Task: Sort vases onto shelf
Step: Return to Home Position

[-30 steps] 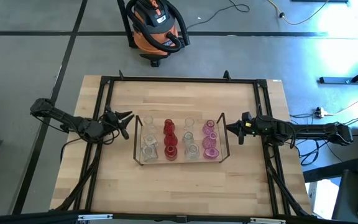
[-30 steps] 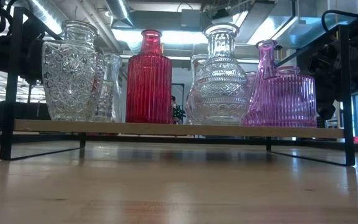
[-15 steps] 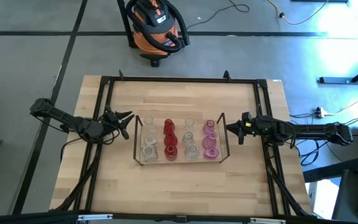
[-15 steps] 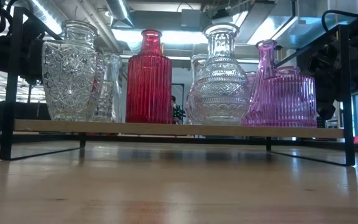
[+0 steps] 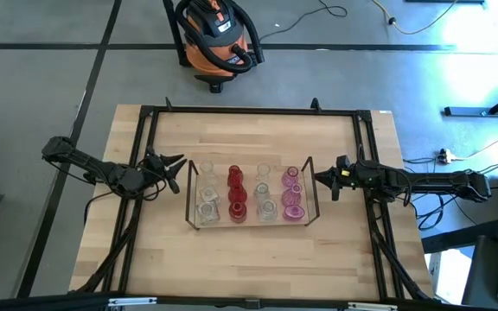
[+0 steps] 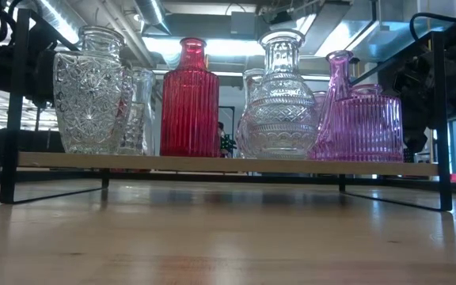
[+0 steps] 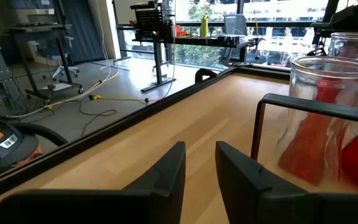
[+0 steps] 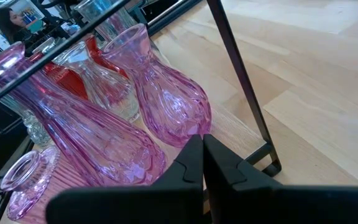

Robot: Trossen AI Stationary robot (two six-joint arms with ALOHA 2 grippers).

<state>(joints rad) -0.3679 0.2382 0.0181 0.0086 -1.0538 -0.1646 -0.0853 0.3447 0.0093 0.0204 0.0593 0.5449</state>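
Left claw [image 5: 173, 168] hangs just outside one end frame of the shelf [image 5: 188, 199], its fingers slightly parted and empty. Right claw [image 5: 322, 179] sits just beyond the opposite end frame, fingers pressed together on nothing. Neither has shifted over the last second, and nothing else has moved. Between the claws, the vases [image 5: 237, 192] stand upright on the shelf in four rows: clear nearest the left claw, then red, clear, and pink nearest the right. None remains on the surface [image 5: 249, 259], so the sorting looks finished and both arms seem parked.
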